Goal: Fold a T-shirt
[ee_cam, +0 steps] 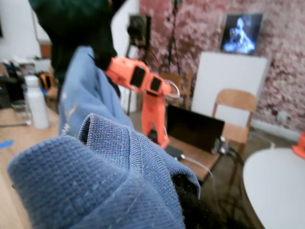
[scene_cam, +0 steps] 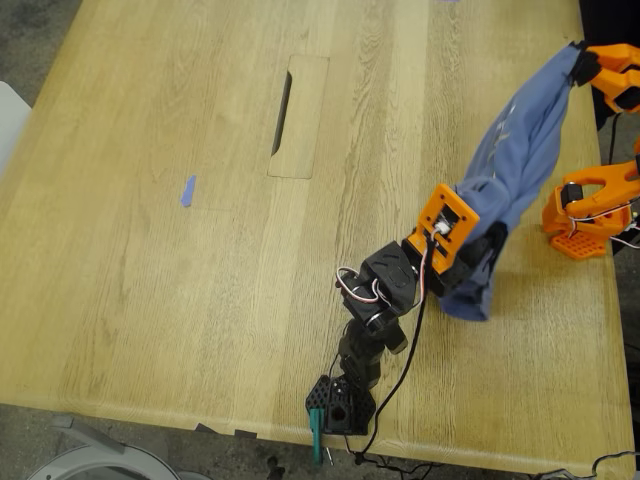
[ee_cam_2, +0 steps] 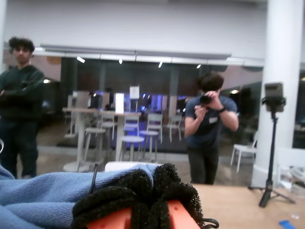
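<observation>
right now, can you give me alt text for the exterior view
A blue T-shirt hangs stretched above a wooden table between two arms, my first gripper low and my second gripper at the view's upper right. A blue tape scrap lies at the view's left.

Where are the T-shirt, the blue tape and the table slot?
T-shirt [scene_cam: 515, 150]: exterior view, mid-span of the hanging cloth.
Blue tape [scene_cam: 188, 190]: exterior view, middle of the strip.
Table slot [scene_cam: 283, 112]: exterior view, the dark opening's middle.
</observation>
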You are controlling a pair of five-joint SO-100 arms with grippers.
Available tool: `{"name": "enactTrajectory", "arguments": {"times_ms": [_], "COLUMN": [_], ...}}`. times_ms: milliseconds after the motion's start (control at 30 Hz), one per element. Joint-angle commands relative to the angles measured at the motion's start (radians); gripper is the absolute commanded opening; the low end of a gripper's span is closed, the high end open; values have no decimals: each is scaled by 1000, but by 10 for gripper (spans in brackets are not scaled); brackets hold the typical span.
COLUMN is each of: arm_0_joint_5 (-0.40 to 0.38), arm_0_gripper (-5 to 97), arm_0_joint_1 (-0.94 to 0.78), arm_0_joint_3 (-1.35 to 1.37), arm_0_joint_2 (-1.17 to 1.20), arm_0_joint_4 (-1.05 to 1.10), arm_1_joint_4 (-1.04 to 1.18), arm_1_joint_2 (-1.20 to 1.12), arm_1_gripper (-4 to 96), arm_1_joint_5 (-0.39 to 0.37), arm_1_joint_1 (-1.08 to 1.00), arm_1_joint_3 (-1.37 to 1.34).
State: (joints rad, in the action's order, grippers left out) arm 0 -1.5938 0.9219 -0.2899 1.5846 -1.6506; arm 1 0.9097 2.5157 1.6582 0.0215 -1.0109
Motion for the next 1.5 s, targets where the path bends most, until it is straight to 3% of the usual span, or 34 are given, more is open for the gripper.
{"name": "enactTrajectory", "arguments": {"times_ms": [0, 333, 467, 633, 800, 1067, 1467], "arm_0_joint_5": [12, 37, 44, 38, 35, 38, 44], "arm_0_gripper": [-3, -3, -3, -3, -3, -3, -3], "arm_0_joint_1": [-40, -89, -153, -331, -368, -232, -158], "arm_0_joint_3": [-44, -49, -49, -49, -49, -51, -51], "arm_0_joint_2": [86, 95, 92, 49, 32, 66, 114], "arm_0_joint_4": [126, 135, 155, 330, 377, 144, -66], "arm_1_joint_4": [-64, -9, -95, -195, -216, 20, 78], "arm_1_joint_2": [-9, 3, 55, 126, 144, 124, 132], "arm_1_gripper": [8, 12, 12, 12, 10, 11, 10], "arm_1_joint_5": [2, 3, 15, 2, -14, -11, 9], "arm_1_joint_1": [-61, -173, -219, -295, -336, -204, -132], "arm_1_joint_3": [49, 147, 52, -71, -87, 43, 37]}}
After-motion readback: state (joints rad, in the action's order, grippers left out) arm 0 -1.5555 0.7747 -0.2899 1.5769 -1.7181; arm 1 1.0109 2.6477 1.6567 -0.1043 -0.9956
